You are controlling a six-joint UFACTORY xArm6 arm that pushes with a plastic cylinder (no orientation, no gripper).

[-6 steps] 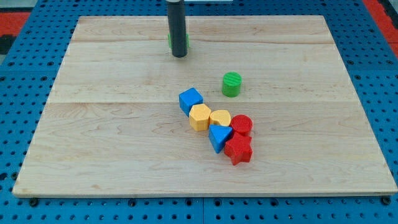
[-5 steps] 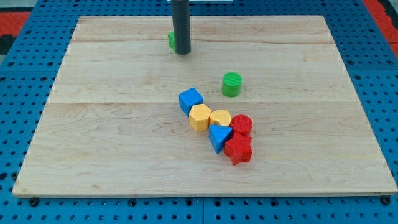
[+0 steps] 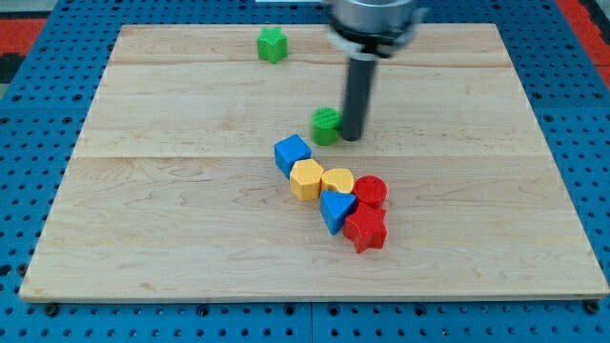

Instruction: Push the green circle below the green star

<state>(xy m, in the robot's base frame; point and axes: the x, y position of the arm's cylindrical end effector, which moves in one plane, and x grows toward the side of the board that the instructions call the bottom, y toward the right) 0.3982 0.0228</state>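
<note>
Tip of my rod, a bare end with no jaws to open or close, sits touching the green circle on its right side; green star lies up and left of that circle, well apart.

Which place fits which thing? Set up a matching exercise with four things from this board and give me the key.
Things:
1. green star
2. green circle
3. my tip
4. red star

Places:
A. lowest block of the cluster, toward the view's bottom
B. near the board's top edge, apart from the other blocks
C. right beside the green circle, on its right in the view
D. just above the cluster, right of the blue cube and higher

Pairs: 1-B, 2-D, 3-C, 4-A
</note>
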